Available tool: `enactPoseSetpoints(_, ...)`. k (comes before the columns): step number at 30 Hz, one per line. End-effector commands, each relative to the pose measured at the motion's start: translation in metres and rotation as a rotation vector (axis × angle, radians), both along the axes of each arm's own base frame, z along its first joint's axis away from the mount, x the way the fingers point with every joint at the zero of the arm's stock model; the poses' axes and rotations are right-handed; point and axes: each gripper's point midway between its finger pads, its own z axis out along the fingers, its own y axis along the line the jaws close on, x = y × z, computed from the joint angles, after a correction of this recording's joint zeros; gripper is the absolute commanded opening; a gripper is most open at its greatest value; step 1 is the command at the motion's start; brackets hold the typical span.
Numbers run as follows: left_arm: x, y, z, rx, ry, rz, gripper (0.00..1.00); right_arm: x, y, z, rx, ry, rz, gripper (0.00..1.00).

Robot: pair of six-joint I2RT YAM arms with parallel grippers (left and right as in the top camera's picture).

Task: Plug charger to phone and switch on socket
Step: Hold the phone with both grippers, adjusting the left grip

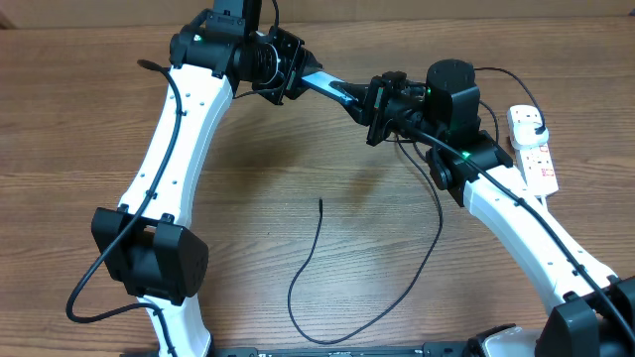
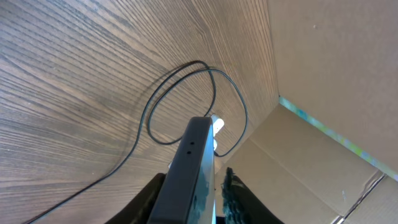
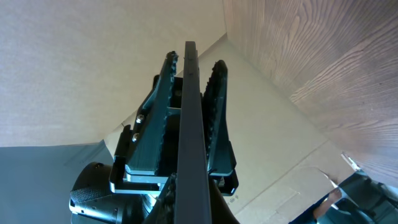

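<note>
Only my right gripper holds the phone (image 1: 332, 87) in the air near the back of the table. My left gripper (image 1: 288, 71) is closing on its left end and my right gripper (image 1: 377, 107) is shut on its right end. In the left wrist view the phone (image 2: 196, 162) stands edge-on between my fingers (image 2: 191, 198). In the right wrist view its dark rim (image 3: 188, 124) runs up from my right jaws (image 3: 193, 208). The charger cable (image 1: 437, 213) loops over the table, its loose tip (image 1: 319, 202) at mid-table. The white socket (image 1: 536, 159) lies at the right, a black plug (image 1: 534, 120) in it.
A cardboard wall (image 2: 323, 74) stands along the table's far edge, close behind the grippers. The cable loops (image 2: 180, 99) lie on the wood below the phone. The socket's white cord is not visible.
</note>
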Motion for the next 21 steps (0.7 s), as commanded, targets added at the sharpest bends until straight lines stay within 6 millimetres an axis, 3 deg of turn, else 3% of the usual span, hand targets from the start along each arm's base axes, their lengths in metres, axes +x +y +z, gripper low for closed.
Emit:
enactPoseSetpoints(1, -0.0022, -0.0025, 0.0170, -0.008, -0.041, -0.003, 0.28, -0.0080, 0.0075, 0.0205, 0.090, 0.057, 0.033, 0.04)
enactPoseSetpoints(7, -0.0022, -0.0025, 0.0170, -0.008, -0.041, -0.003, 0.25, -0.0080, 0.0075, 0.0205, 0.090, 0.057, 0.033, 0.04)
enactPoseSetpoints(17, -0.0040, -0.0060, 0.0169, -0.005, -0.045, -0.016, 0.07, -0.0079, 0.0074, 0.0205, 0.090, 0.057, 0.033, 0.06)
enactPoseSetpoints(21, -0.0052, -0.0086, 0.0169, -0.005, -0.046, -0.022, 0.04, -0.0080, 0.0075, 0.0205, 0.090, 0.057, 0.033, 0.08)
